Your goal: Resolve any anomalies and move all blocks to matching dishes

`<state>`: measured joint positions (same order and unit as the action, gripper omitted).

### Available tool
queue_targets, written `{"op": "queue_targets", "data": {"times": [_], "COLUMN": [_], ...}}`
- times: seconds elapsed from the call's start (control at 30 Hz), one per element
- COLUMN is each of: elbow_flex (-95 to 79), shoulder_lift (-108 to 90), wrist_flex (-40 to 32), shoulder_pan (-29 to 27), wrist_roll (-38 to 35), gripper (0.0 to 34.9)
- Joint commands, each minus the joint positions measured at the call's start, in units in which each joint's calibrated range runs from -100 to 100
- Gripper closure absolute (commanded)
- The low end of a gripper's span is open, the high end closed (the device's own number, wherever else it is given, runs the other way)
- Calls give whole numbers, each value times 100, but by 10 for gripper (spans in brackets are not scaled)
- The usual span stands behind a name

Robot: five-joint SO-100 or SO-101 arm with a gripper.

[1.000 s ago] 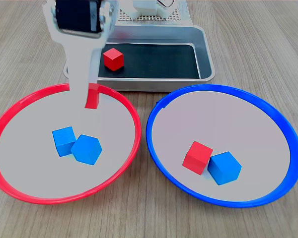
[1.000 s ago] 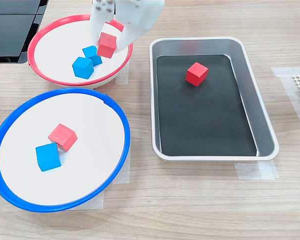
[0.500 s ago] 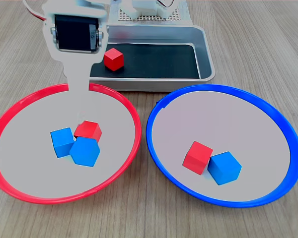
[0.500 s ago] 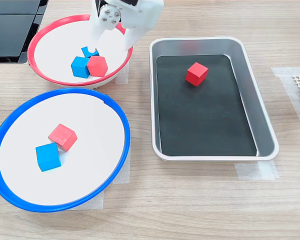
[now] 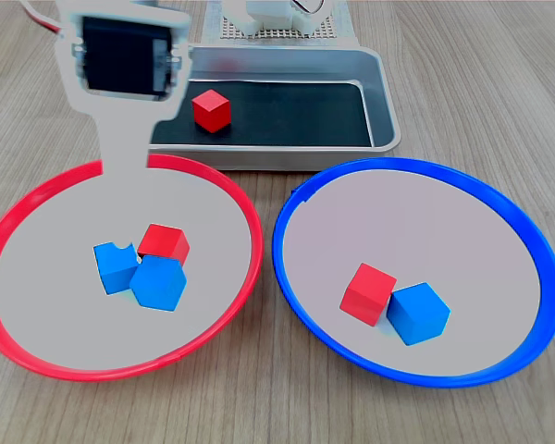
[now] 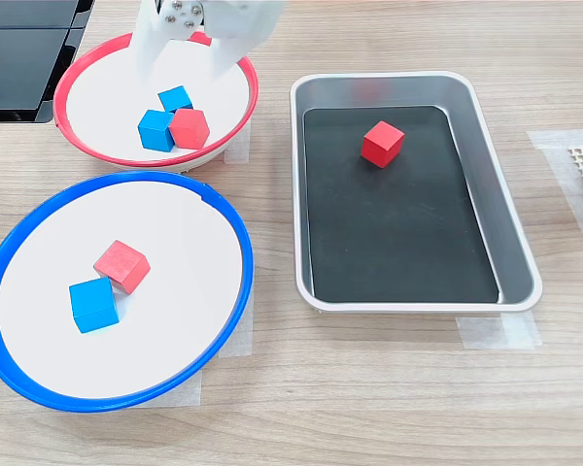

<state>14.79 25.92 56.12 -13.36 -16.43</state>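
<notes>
Blocks: red-rimmed dish [image 5: 224,193] at lower left of the first exterior view holds one red block [image 5: 165,244] touching two blue blocks [image 5: 117,265]. Blue-rimmed dish [image 5: 287,215] at lower right holds a red block [image 5: 367,292] against a blue block [image 5: 418,313]. Another red block [image 5: 211,109] sits in the silver tray [image 5: 381,92], upper centre. Gripper [image 6: 182,60], fingers spread and empty, hangs above the red-rimmed dish in the second exterior view's upper left.

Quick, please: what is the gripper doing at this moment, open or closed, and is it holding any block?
Gripper: open, jaws spread above the red-rimmed dish, holding nothing; the red block lies free in the dish.
</notes>
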Motion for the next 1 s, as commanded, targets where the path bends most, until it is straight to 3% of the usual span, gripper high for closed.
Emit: {"op": "queue_targets", "data": {"times": [0.0, 0.23, 0.77, 0.97], "elbow_flex": [428, 738, 856, 783], "shoulder_lift": [48, 543, 969, 1080], "wrist_flex": [162, -94, -333, -317], "shoulder_pan": [-315, -419, -184, -184], "wrist_roll": [-342, -430, -562, -762], "gripper": [193, 215, 202, 215]}}
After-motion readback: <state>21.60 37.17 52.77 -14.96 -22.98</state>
